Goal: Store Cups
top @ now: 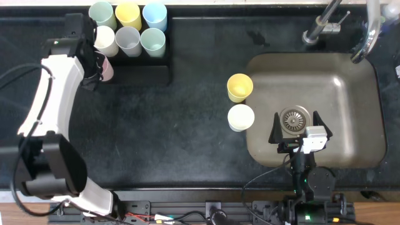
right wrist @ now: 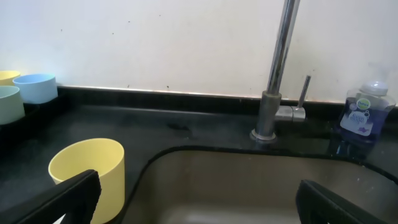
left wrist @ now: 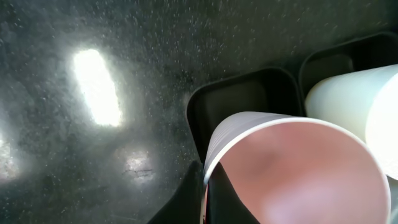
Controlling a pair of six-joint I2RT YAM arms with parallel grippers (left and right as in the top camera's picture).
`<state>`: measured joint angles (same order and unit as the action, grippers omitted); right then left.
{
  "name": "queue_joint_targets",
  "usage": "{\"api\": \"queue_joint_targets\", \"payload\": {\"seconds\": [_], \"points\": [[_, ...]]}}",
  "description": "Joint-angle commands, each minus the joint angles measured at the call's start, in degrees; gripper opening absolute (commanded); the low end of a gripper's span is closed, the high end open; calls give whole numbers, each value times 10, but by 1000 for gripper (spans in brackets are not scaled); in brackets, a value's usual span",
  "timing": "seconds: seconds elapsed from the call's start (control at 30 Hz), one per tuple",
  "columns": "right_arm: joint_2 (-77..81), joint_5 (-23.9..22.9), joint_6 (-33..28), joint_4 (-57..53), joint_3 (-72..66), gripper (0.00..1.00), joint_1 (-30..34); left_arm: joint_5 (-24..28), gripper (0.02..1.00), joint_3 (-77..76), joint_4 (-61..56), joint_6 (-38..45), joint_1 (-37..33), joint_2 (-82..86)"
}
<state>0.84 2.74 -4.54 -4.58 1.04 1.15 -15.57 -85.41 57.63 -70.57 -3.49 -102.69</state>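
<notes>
Dark speckled surface, steel sink at right, white wall behind. Upper left, left end effector clamps a pink cup; right end effector gapes above the sink.

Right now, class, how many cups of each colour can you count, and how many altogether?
Yellow cups: 2
White cups: 2
Pale green cups: 2
Light blue cup: 1
Grey cup: 1
Pink cup: 1
Total: 9 cups
</notes>
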Motion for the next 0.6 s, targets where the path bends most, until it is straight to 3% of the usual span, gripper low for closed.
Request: {"api": "queue_joint_targets", "payload": {"seconds": [0.03,0.6], "points": [[-6,0,-2,3,-8,996,3,1,34,2,-12,2,-4,-19],[-6,0,-2,3,-8,998,3,1,34,2,-34,-45,-5,-75]]}}
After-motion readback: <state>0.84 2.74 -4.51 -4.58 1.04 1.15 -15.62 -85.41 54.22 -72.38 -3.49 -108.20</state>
